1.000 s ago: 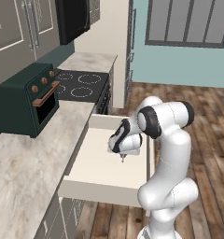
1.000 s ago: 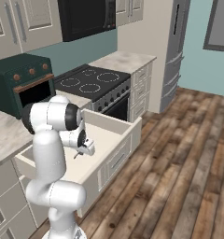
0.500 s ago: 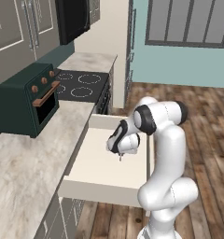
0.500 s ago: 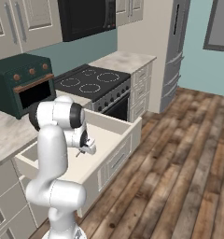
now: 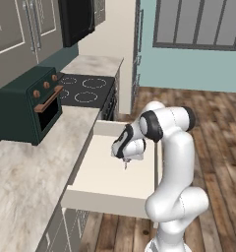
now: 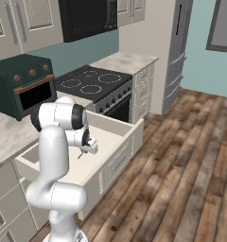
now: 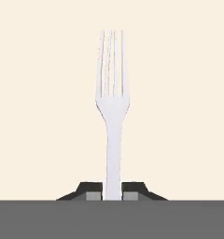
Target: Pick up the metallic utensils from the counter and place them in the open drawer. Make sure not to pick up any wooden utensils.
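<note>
At the far left of the left base view a dark green toaster oven (image 5: 27,106) sat on the pale marbled counter (image 5: 21,182), its brown handle facing right. Beyond it lay the black cooktop (image 5: 85,89) with its ring markings, under a dark microwave (image 5: 76,19) and grey wall cabinets (image 5: 16,34). Right of the counter edge the open drawer (image 5: 98,194) stood pulled out, its cream floor bare around the tool. The gripper (image 5: 125,165) hung over the middle of that floor, pointing down, with a thin pale sliver just below it. The white arm (image 5: 171,167) rose further right, over the wood-plank floor (image 5: 218,147).

From the right base view the order differed: toaster oven (image 6: 23,90) at left, then the arm, then the gripper (image 6: 82,152) above the drawer (image 6: 117,158), whose panelled front faced the floorboards; the tall grey refrigerator (image 6: 179,47) stood at the right.

In the hand view the fork (image 7: 113,116), pale silvery all over, ran straight up from between the finger tips (image 7: 93,192), its tines at the top, against the plain cream drawer floor. The handle sat in the narrow gap between the two dark tips, which lay close on either side of it; whether they gripped it or had just let go could not be told, nor whether the fork touched the floor
</note>
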You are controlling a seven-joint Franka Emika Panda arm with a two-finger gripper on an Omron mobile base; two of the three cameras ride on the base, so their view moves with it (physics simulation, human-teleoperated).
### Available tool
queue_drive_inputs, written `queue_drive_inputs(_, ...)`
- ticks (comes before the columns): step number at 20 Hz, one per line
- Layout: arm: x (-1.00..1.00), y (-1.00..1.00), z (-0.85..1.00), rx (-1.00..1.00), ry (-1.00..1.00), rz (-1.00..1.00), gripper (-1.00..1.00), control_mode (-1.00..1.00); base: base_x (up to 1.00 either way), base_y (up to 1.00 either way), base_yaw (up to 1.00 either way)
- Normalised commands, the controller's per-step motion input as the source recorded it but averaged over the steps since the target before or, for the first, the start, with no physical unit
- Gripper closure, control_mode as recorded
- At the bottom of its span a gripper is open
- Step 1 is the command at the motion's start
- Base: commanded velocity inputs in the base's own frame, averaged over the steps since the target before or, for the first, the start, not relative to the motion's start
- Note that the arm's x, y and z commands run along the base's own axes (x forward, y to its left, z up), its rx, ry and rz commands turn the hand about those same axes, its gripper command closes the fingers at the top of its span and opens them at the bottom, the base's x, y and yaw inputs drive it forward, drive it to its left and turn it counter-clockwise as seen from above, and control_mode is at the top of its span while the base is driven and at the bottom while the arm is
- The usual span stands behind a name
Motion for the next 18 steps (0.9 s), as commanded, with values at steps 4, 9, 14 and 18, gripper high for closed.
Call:
queue_drive_inputs(4,0.0,0.0,0.0,0.0,0.0,0.0,-1.0,-1.0,0.0,0.0,0.0)
queue_drive_inputs(9,0.0,0.0,0.02,0.0,0.0,-0.01,-1.0,-1.0,0.0,0.0,0.0)
queue_drive_inputs(14,-0.31,0.0,0.66,0.0,0.0,0.0,-1.0,-1.0,0.0,0.0,0.0)
queue_drive_inputs(18,-0.88,0.0,1.0,0.0,0.0,0.0,-1.0,-1.0,0.0,0.0,0.0)
